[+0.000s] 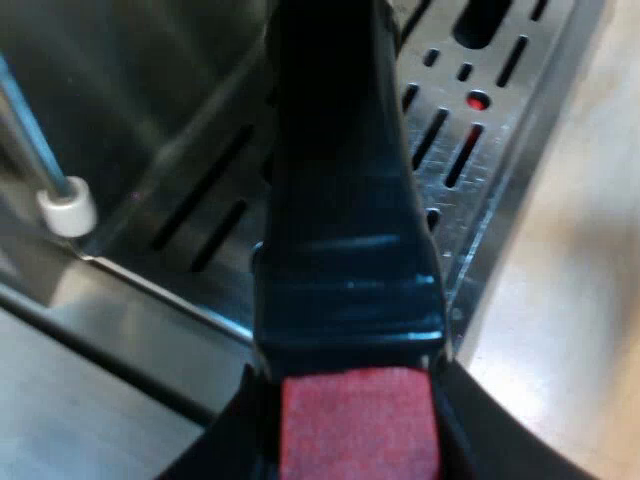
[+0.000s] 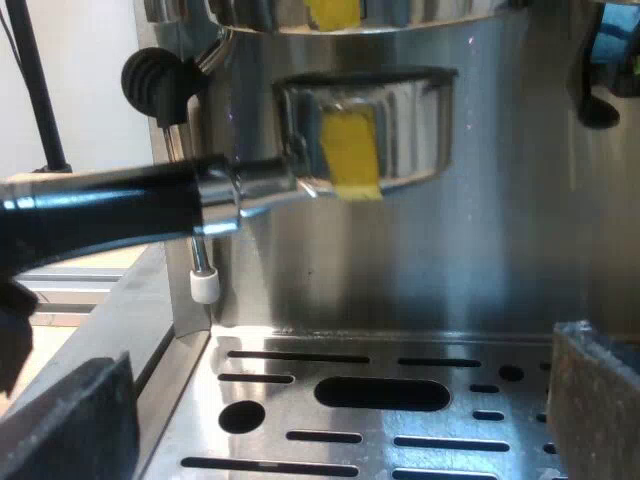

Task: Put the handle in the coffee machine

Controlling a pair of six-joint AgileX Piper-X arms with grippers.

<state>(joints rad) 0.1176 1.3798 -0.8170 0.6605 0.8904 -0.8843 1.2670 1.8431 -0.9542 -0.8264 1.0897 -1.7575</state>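
1. Handle (image 1: 340, 200) of the metal holder, dark and ending in red: my left gripper (image 1: 355, 452) is clamped on it, with a black finger (image 1: 225, 445) pressed to each side of the red end (image 1: 358, 415).
2. From that grip the handle runs toward twelve o'clock, held in the air over the slotted drip tray (image 1: 480, 110) of the espresso machine (image 1: 130, 90).
3. My right gripper (image 2: 335, 400) has its jaws spread wide and holds nothing. Between its two fingers (image 2: 70, 420) lies only bare tray.
4. Seen from the right wrist, the holder's round metal basket (image 2: 370, 130) hangs at twelve o'clock over the tray, well clear of it. The handle sticks out sideways from the basket, nearly level.
5. The group head (image 2: 350, 12) is at twelve o'clock from the basket, just above it. A strip of the machine's steel front shows between the two, so the basket's rim looks apart from the head. I cannot tell whether any part has engaged.
6. A yellow mark (image 2: 350, 155) on the basket sits almost directly at six o'clock from a second yellow mark (image 2: 330, 12) on the head.
7. A black knob (image 2: 155, 80) stands near the handle. The steam wand's white tip (image 2: 203, 285) hangs at six o'clock from the knob, just above the tray's edge.
8. A pale table top (image 1: 570, 300) borders the tray.
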